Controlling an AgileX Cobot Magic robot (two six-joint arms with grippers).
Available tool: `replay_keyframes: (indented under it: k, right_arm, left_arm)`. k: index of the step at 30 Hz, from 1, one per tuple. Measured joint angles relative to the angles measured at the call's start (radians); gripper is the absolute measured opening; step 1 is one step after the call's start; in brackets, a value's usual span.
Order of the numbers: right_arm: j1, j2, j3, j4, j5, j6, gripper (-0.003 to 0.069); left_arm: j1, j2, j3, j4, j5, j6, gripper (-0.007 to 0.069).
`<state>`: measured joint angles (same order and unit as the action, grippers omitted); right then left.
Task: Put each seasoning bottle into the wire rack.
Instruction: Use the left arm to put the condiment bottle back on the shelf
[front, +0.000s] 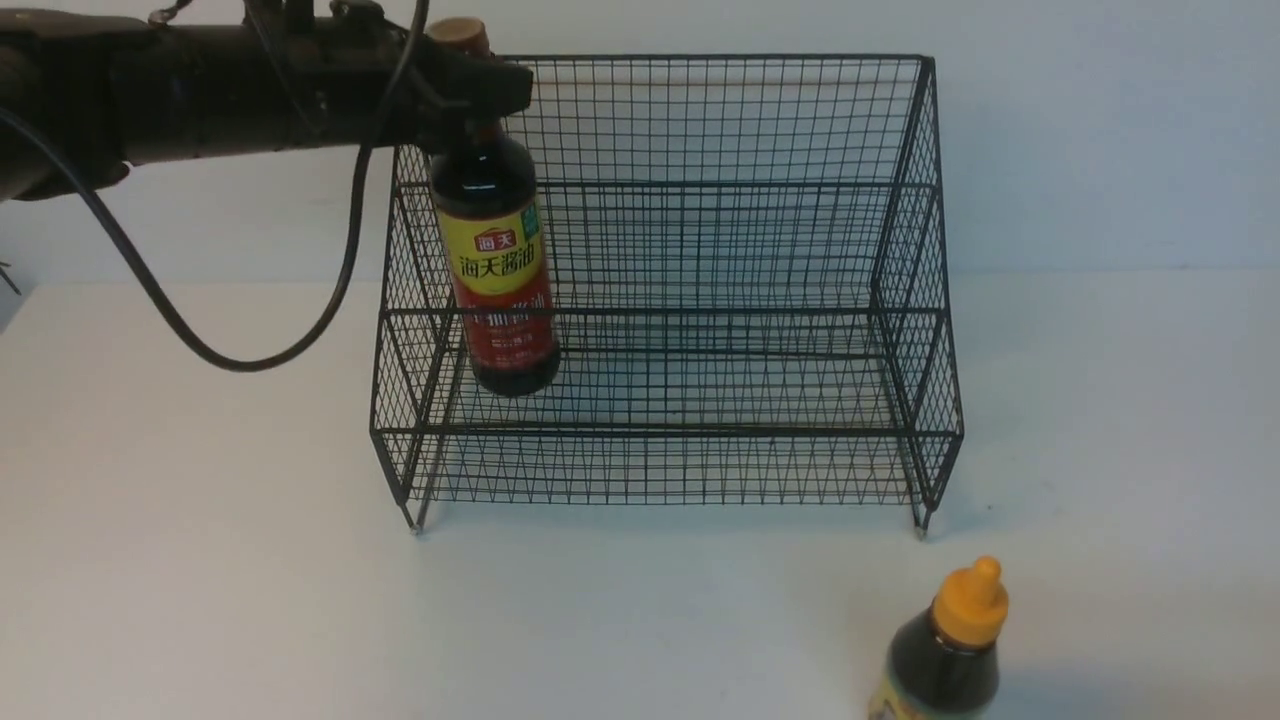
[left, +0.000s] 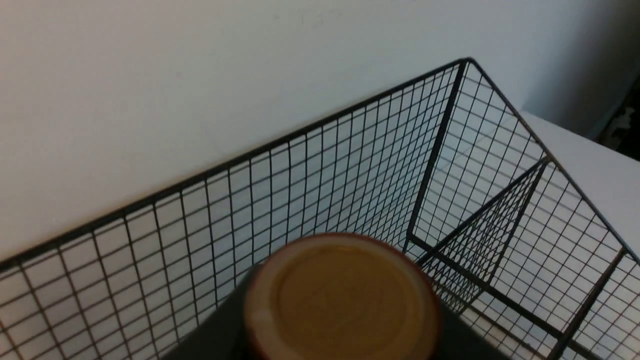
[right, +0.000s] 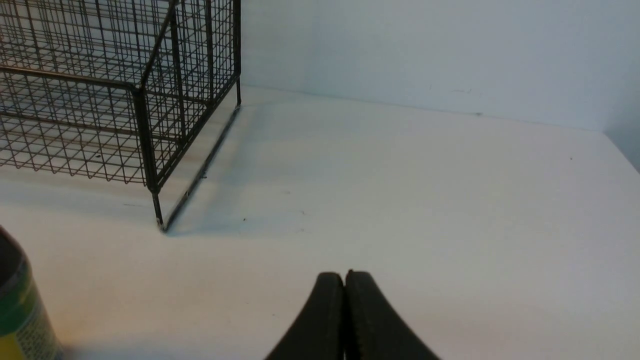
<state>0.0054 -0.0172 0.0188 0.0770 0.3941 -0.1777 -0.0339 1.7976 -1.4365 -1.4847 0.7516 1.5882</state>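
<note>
The tall bottle (front: 495, 270) hangs at the left end of the rack (front: 700, 432), inside its lower front tier. The left claw (front: 478, 92) holds it by the neck, just under the brown-gold cap (left: 342, 300). The bottle is a little tilted, with its base more to the right than its cap. The base is low, close to the wire floor of the tier, but I cannot tell if it touches. The short bottle (front: 950, 650) with the orange-yellow cap stands on the table (front: 200, 560), in front of the right front corner of the rack and apart from it. The right claw (right: 345, 282) is over bare table to the right of the rack, its jaws pressed together with nothing between them.
</note>
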Motion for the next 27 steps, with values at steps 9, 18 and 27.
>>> replay_keyframes:
  k: [9,18,27]
  right_arm:
    - [0.000,0.000,0.000,0.000,0.000,0.000,-0.0015]
    - [0.000,0.000,0.000,0.000,0.000,0.000,-0.0015]
    - [0.000,0.000,0.000,0.000,0.000,0.000,-0.0015]
  left_arm:
    - [0.000,0.023,0.002,0.062,0.029,-0.008,0.0260]
    - [0.000,0.018,-0.001,0.113,0.050,-0.069,0.0321]
    - [0.008,-0.032,-0.003,0.108,0.060,-0.086,0.0581]
